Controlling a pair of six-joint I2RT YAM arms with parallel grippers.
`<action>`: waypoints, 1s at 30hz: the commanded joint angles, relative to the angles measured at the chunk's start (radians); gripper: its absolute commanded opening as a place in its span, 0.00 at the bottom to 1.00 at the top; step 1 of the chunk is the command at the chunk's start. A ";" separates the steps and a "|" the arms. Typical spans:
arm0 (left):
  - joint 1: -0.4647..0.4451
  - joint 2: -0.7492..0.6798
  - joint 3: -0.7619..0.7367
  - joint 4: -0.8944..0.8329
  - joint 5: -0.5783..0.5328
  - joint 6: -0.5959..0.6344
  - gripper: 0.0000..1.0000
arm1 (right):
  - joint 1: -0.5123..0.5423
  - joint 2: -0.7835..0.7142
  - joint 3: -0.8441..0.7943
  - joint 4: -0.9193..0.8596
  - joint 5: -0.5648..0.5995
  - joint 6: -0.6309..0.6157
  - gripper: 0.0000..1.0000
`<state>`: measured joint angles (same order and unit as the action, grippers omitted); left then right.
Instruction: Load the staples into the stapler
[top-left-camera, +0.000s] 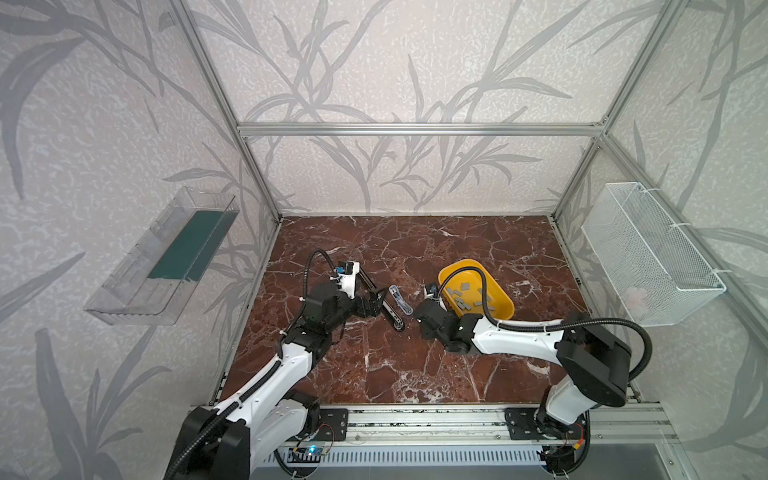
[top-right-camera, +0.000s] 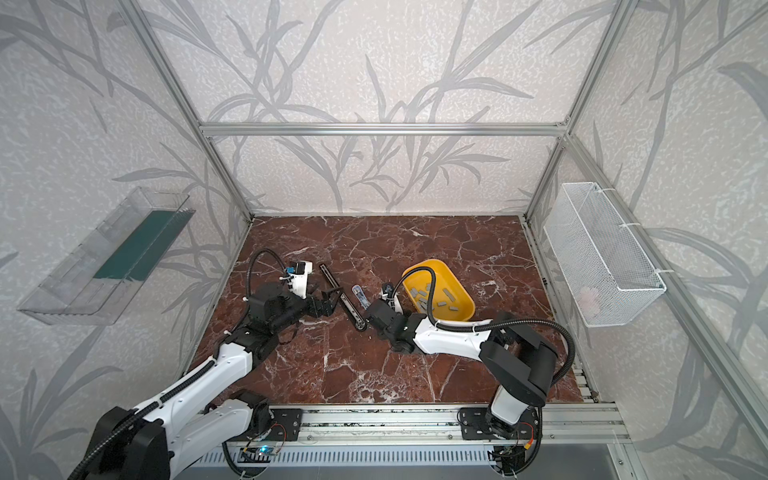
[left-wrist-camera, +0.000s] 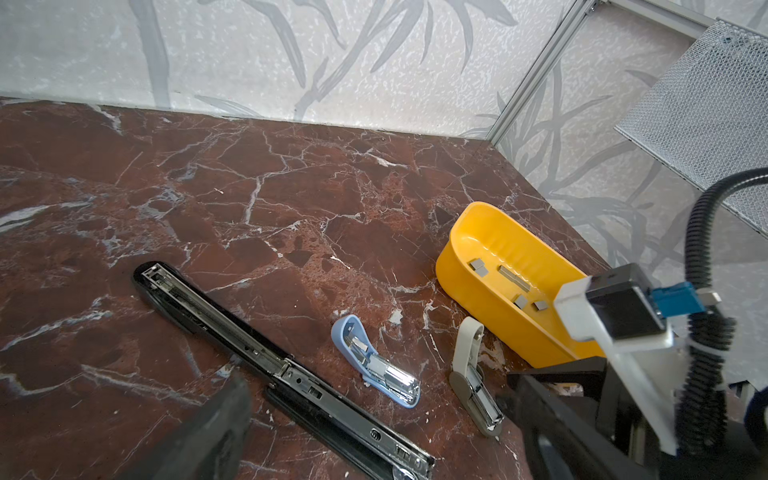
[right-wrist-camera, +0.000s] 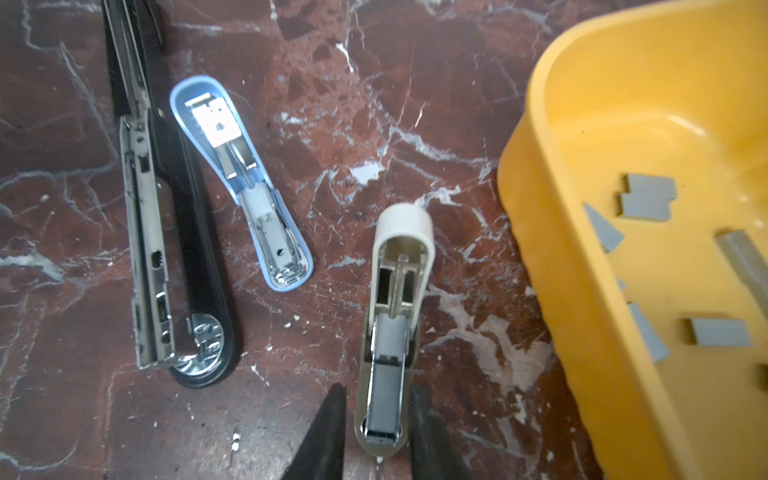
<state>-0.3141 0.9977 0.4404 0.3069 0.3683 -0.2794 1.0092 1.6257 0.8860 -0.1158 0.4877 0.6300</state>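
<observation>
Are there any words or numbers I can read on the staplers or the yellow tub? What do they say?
None: no word, number, brand or sign can be read in any view.
The black stapler, blue stapler, white stapler, yellow tub and staples show no print.
Any tiny stamping on the metal parts is too blurred to read.
</observation>
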 joint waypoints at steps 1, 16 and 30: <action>0.001 -0.016 -0.014 0.015 -0.001 0.016 0.99 | 0.005 -0.059 -0.011 -0.021 0.074 -0.041 0.26; -0.030 0.208 -0.024 0.512 -0.168 -0.108 0.99 | -0.319 -0.380 -0.064 -0.351 -0.023 -0.113 0.29; -0.061 0.969 0.430 0.823 -0.215 -0.126 0.99 | -0.390 -0.230 -0.015 -0.347 -0.131 -0.185 0.29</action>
<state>-0.3672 1.9232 0.8024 1.0309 0.1654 -0.3981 0.6312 1.3727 0.8364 -0.4515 0.3756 0.4667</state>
